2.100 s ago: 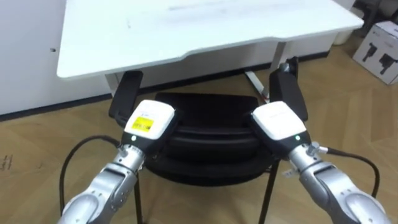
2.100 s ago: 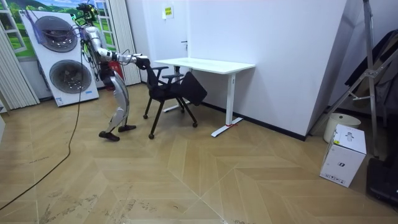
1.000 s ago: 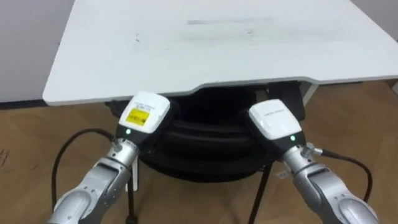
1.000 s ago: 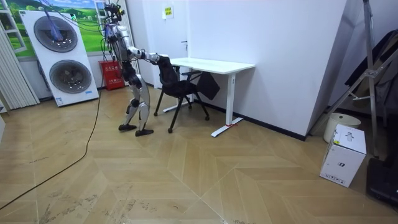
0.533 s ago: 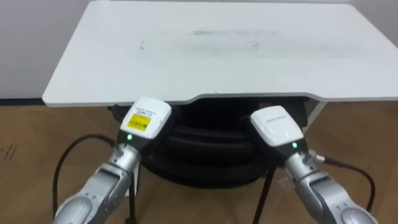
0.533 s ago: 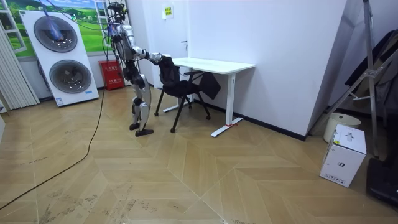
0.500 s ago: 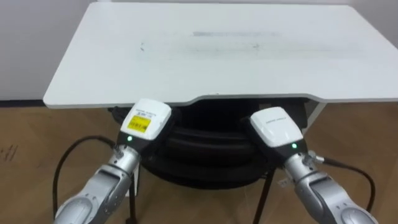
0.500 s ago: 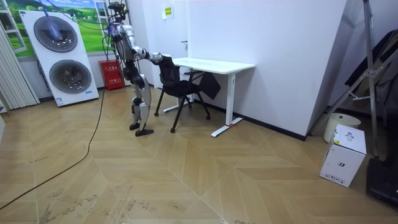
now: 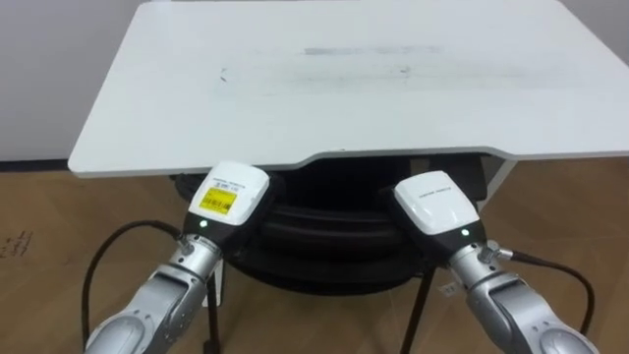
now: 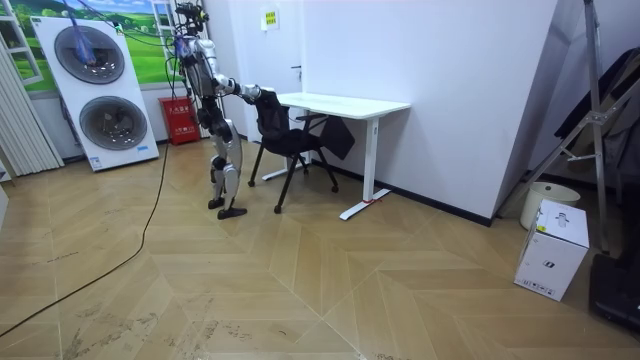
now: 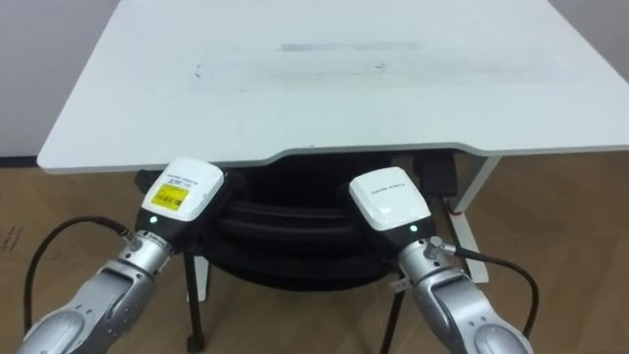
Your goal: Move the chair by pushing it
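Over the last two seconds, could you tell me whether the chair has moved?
Yes. In the room view the chair has gone toward the view's right, from beside the white desk's end to partly under its top.

Room view: white walls (image 10: 450,90), herringbone wood floor (image 10: 300,290). White desk (image 10: 345,103) at upper centre (against the wall). Stacked washing machines (image 10: 95,90) upper left; white box (image 10: 553,250) lower right.

Test room staged as home; stacked washers (image 10: 97,85), white desk (image 10: 345,103), parquet floor (image 10: 300,280)
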Motion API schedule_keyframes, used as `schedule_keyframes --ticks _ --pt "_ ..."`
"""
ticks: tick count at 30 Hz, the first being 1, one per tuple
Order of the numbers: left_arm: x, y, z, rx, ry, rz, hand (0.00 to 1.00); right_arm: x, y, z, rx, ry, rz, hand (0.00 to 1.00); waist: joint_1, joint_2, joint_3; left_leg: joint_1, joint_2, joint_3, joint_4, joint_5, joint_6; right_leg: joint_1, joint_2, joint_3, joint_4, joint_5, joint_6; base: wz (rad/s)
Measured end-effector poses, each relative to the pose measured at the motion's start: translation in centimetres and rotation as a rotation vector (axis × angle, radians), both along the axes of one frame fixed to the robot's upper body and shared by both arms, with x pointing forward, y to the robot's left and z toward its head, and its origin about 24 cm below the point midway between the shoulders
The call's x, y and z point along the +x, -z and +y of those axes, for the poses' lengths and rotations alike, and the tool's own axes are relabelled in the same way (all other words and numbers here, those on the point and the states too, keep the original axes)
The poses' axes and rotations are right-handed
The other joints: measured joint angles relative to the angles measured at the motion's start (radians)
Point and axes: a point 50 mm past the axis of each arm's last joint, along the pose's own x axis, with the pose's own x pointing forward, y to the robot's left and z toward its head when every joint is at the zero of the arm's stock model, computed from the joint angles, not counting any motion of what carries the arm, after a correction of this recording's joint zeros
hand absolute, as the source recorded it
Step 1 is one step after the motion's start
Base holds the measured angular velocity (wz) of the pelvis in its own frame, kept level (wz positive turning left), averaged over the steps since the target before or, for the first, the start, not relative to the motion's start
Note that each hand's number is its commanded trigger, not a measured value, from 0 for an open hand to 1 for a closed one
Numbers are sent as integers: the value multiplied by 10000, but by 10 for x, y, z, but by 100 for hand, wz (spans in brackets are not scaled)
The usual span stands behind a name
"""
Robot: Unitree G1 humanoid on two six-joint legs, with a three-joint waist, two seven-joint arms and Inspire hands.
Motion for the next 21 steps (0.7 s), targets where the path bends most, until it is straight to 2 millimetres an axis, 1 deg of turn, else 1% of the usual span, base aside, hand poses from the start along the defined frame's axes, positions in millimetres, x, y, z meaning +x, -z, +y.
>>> schedule_keyframes --ticks 1,6,9,12,15,17,19,21 --pt "0 0 -1 -206 -80 31 0 -1 0 0 68 58 6 0 56 -3 -3 46 -7 -1 -96 42 -3 20 1 -2 -33 8 -4 0" --pt "0 -1 -1 -1019 -405 321 0 -2 -2 1 575 198 324 0 111 -20 -17 303 -22 -22 -548 295 -20 222 33 -32 -325 104 -16 3" --pt "-1 -3 0 -1900 -698 496 0 -1 -4 1 1027 341 473 0 121 1 -38 351 0 -28 -621 330 -29 281 77 -55 -504 185 -31 0" --pt "-1 -6 2 -2634 -892 672 0 -1 -5 0 1474 434 544 0 208 9 -33 419 17 -27 -655 331 -29 299 92 4 -553 242 -50 -10" --pt "2 -9 2 -3138 -988 904 0 1 -7 -4 1586 557 651 0 234 54 -24 417 15 -56 -657 330 -29 339 98 -13 -625 285 -12 0" --pt "5 -12 8 -3562 -1421 857 0 2 -8 -7 1650 673 658 0 261 65 -16 317 11 -59 -605 330 -28 268 93 -25 -613 309 0 2" --pt "10 -24 25 -3909 -2137 362 0 4 -14 -11 1650 762 592 0 342 53 -6 91 4 -59 -596 341 -12 -27 69 -22 -453 326 -8 0" --pt "13 -33 38 -4307 -2641 16 0 6 -18 -13 1662 811 560 0 306 57 11 -69 -11 -70 -584 400 19 -157 64 -18 -451 367 7 6"
